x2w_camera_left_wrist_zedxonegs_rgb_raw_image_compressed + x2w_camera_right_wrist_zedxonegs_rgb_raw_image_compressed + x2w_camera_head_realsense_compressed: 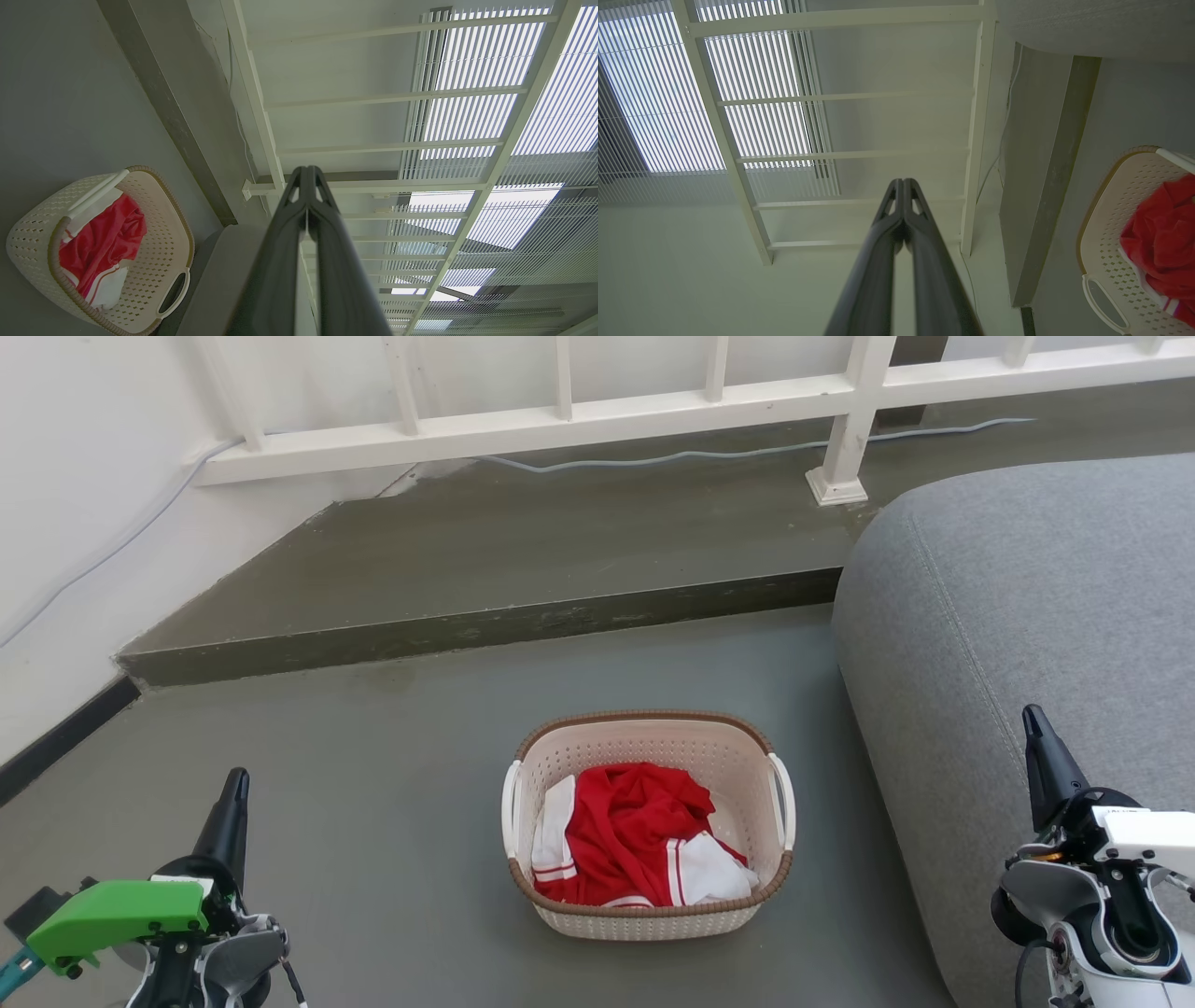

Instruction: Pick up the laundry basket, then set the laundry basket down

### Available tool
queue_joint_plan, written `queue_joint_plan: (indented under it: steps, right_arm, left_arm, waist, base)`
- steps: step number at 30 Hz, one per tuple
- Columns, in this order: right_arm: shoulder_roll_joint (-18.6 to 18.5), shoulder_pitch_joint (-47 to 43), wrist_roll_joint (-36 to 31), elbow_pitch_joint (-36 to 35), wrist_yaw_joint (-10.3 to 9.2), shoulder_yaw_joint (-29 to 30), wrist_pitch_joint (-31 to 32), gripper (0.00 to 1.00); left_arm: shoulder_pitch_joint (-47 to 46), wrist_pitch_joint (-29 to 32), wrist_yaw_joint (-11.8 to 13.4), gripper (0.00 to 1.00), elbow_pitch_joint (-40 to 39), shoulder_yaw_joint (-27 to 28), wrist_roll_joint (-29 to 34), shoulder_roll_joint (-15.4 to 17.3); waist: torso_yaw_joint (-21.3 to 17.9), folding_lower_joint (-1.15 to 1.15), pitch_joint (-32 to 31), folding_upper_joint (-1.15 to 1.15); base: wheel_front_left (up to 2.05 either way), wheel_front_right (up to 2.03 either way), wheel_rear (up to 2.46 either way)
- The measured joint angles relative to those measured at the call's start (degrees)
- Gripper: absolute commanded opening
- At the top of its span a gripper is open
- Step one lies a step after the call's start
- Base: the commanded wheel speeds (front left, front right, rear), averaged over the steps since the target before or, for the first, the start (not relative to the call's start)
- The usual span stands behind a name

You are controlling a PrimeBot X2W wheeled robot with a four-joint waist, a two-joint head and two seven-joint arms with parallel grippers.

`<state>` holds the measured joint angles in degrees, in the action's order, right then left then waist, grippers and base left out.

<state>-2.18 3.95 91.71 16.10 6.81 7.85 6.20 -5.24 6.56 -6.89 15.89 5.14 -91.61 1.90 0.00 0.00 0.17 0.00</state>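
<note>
Laundry basket (644,919) sits upright on the grey floor (392,784) at lower centre of the head view. Its mouth faces up and its long axis runs left to right across the frame, with a white handle at each end. A red and white garment (635,831) lies crumpled inside. Just right of the basket is a grey sofa (1027,597). A raised step (485,625) and a white railing (560,420) cross the upper part of the frame. The left hand (235,784) points up at lower left and the right hand (1034,723) at lower right, both well apart from the basket.

In the left wrist view, the left hand's fingers (280,252) are pressed together, rising from bottom centre. The basket (32,233) shows at lower left, skewed in the frame, close beside the sofa's edge.

In the right wrist view, the right hand's fingers (878,261) are also together, tips touching. Part of the basket (1106,219) shows at the lower right edge, with both handles in sight, one only in part.
</note>
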Motion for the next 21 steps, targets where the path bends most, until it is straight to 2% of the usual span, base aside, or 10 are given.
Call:
queue_joint_plan:
  steps: [21]
  right_arm:
    - [0.0,0.0,0.0,0.0,0.0,0.0,0.0,0.0]
  left_arm:
    - [0.0,0.0,0.0,0.0,0.0,0.0,0.0,0.0]
  waist:
    - [0.0,0.0,0.0,0.0]
  base:
    - [0.0,0.0,0.0]
